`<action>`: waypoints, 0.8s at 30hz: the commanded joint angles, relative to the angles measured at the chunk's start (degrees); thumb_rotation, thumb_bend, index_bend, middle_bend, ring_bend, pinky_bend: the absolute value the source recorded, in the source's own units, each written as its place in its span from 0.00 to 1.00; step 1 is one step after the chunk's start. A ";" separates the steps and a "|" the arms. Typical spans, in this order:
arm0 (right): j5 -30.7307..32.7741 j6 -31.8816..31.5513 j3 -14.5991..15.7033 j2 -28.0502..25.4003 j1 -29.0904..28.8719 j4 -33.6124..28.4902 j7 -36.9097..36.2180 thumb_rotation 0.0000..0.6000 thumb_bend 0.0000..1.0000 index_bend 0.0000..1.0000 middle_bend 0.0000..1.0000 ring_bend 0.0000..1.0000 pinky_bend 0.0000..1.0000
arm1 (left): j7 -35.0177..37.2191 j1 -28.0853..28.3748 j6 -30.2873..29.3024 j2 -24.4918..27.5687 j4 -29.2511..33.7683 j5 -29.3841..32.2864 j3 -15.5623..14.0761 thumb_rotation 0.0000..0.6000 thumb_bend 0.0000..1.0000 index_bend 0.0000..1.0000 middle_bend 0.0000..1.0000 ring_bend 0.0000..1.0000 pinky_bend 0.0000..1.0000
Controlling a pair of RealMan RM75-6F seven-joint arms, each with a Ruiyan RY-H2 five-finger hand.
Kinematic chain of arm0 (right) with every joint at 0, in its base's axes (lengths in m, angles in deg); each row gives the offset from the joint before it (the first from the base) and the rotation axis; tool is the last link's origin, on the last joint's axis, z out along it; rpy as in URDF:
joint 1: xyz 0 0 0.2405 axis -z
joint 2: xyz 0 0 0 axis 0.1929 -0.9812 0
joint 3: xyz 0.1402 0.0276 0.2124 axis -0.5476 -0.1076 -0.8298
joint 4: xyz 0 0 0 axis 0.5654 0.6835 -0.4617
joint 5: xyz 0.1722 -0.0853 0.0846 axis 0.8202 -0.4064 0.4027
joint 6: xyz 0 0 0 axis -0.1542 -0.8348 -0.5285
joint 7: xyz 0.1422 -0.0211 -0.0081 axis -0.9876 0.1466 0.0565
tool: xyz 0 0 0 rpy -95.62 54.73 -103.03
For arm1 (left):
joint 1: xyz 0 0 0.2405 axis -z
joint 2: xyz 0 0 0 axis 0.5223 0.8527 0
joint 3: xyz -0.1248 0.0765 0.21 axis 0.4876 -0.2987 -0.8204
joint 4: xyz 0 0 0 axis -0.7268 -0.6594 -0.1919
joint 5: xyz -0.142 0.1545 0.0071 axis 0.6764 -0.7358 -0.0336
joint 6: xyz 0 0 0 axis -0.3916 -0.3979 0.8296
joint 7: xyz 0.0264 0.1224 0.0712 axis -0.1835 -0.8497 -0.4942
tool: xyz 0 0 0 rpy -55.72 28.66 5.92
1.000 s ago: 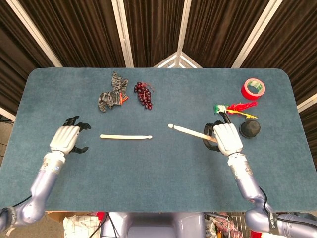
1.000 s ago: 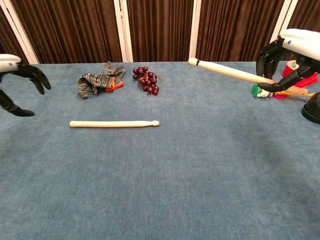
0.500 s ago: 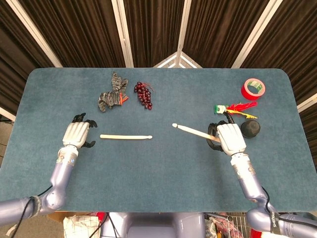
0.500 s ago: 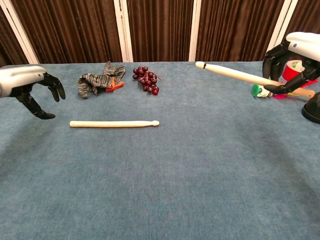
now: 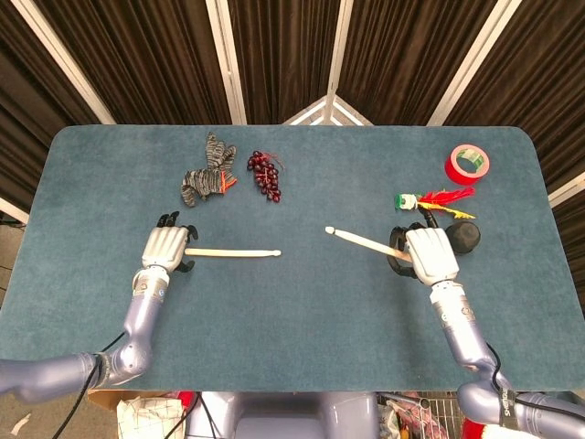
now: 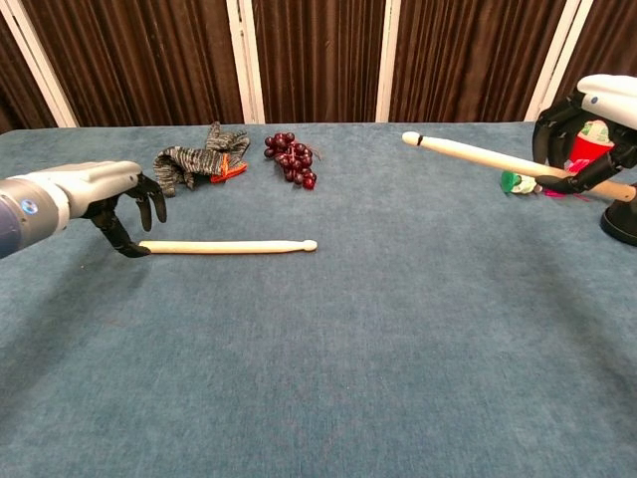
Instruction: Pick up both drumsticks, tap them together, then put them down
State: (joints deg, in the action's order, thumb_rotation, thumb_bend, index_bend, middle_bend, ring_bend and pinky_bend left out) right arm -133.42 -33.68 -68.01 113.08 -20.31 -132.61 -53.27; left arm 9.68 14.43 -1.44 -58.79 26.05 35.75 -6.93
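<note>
One pale wooden drumstick [image 5: 234, 252] [image 6: 228, 246] lies flat on the blue table [image 5: 302, 315], tip pointing right. My left hand [image 5: 166, 245] [image 6: 111, 188] hovers over its butt end with the fingers curved and apart. The thumb tip is close to the stick's end; I cannot tell whether it touches. The other drumstick [image 5: 358, 240] [image 6: 468, 151] is lifted above the table and held in my right hand [image 5: 430, 253] [image 6: 600, 108]. Its tip points left and a little away from me.
A striped grey cloth [image 5: 206, 177] [image 6: 195, 159] and a bunch of dark grapes [image 5: 265, 174] [image 6: 291, 157] lie at the back left. Near the right hand are a feathered toy [image 5: 436, 198], a black round object [image 5: 464, 236] [image 6: 623, 219] and a red tape roll [image 5: 468, 163].
My left hand has moved right, down to the butt end of the lying drumstick. The right hand has drifted slightly right with its stick still raised.
</note>
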 commanded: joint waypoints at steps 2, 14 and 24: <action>-0.01 0.17 0.06 0.12 -0.01 0.48 -0.21 1.00 0.48 0.71 0.61 0.44 0.09 | -2.03 1.39 -0.25 -1.39 -1.10 0.94 -0.02 1.00 0.42 0.40 0.40 0.00 0.00; -0.29 0.40 0.24 0.53 0.27 2.25 -1.73 1.00 0.48 0.71 0.61 0.44 0.09 | -8.05 4.19 -2.77 -4.33 -1.22 3.97 -0.13 1.00 0.42 0.40 0.42 0.00 0.00; -0.90 0.18 0.29 0.35 0.71 3.17 -3.16 1.00 0.48 0.71 0.61 0.44 0.09 | -12.16 5.56 -3.91 -6.18 -3.06 5.83 -0.61 1.00 0.47 0.45 0.44 0.00 0.00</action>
State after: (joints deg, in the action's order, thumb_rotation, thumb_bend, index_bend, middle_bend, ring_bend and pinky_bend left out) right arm -134.31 -33.50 -67.72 113.44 -19.61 -129.45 -56.41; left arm -2.04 19.76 -5.26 -64.73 23.21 41.34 -7.38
